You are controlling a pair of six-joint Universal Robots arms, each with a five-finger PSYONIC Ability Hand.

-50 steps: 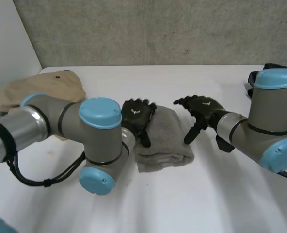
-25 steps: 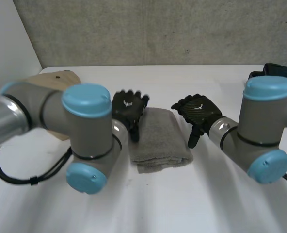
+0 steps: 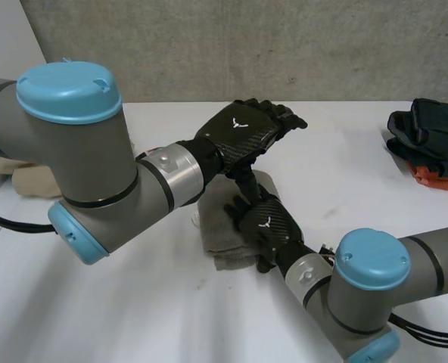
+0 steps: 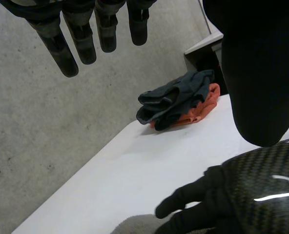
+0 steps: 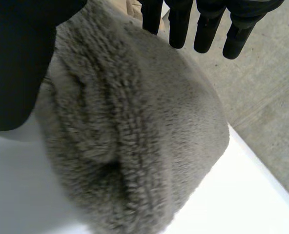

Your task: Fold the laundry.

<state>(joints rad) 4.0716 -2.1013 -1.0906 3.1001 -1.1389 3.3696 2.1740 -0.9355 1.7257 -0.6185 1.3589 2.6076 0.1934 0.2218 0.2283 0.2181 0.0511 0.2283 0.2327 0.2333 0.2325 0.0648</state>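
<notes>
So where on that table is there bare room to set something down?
Widest bare table lies between the grey towel and the dark clothes pile; the near strip before the towel is free. Crowded in the middle: left robot hand and right robot hand both over the towel.

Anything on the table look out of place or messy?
Nothing spilled or damaged. The folded grey fluffy towel looks slightly uneven, a lower layer poking out at its near edge. The dark and orange clothes lie in a loose heap.
</notes>
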